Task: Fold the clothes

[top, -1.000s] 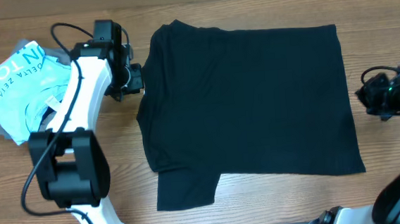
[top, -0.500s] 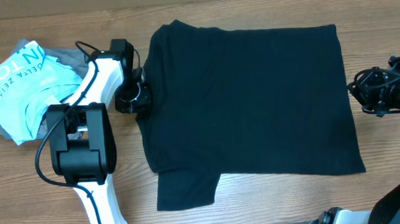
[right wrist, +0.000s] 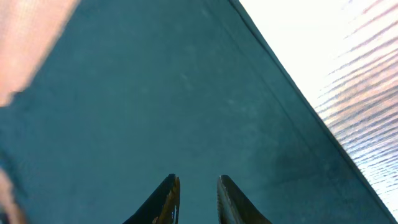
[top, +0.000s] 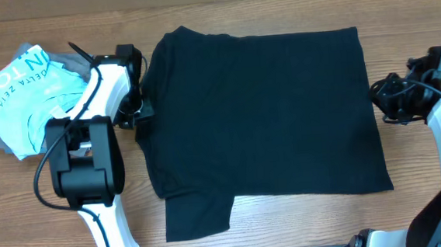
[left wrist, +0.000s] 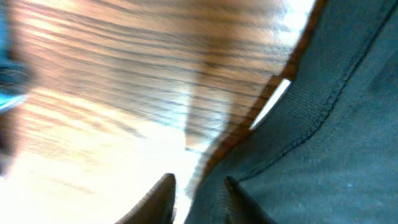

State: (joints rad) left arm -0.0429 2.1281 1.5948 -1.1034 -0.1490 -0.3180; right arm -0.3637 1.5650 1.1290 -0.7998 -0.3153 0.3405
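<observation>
Arms low, flanking black shirt [top: 259, 113] | left tool [left wrist: 199, 190], right tool [right wrist: 198, 186]: grip cannot tell

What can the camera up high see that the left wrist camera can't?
Only the overhead view shows the whole black shirt, the light blue clothes beside it, and the right tool. Only the left wrist view shows the shirt's stitched seam up close and a small white strip at its edge. Both show the black shirt, the wooden table and the left tool.
</observation>
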